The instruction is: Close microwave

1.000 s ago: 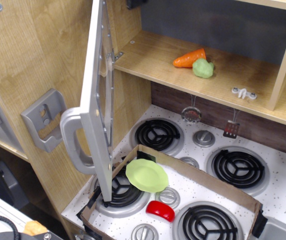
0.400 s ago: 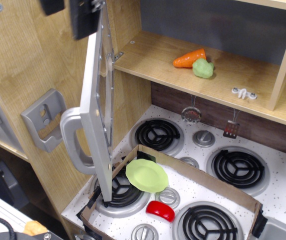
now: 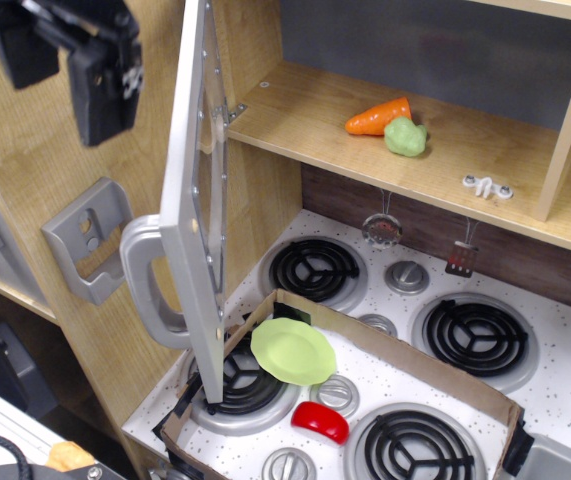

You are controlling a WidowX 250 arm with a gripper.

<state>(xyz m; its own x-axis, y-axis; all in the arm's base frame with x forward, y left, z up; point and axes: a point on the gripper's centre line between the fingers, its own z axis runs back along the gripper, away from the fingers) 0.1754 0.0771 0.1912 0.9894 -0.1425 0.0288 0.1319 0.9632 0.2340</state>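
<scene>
- The microwave (image 3: 405, 120) door (image 3: 197, 200) stands swung wide open at 9 o'clock, edge-on to us.
- We judge it light, stiff plastic; push its outer face beside the handle (image 3: 145, 285).
- Our claw (image 3: 60, 55) hangs open at 11 o'clock, empty.

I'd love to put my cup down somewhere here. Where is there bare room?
The shelf is bare left of the carrot. The back burners are uncovered too. The front stove is crowded: cardboard tray, green plate, red piece and the open door.
</scene>
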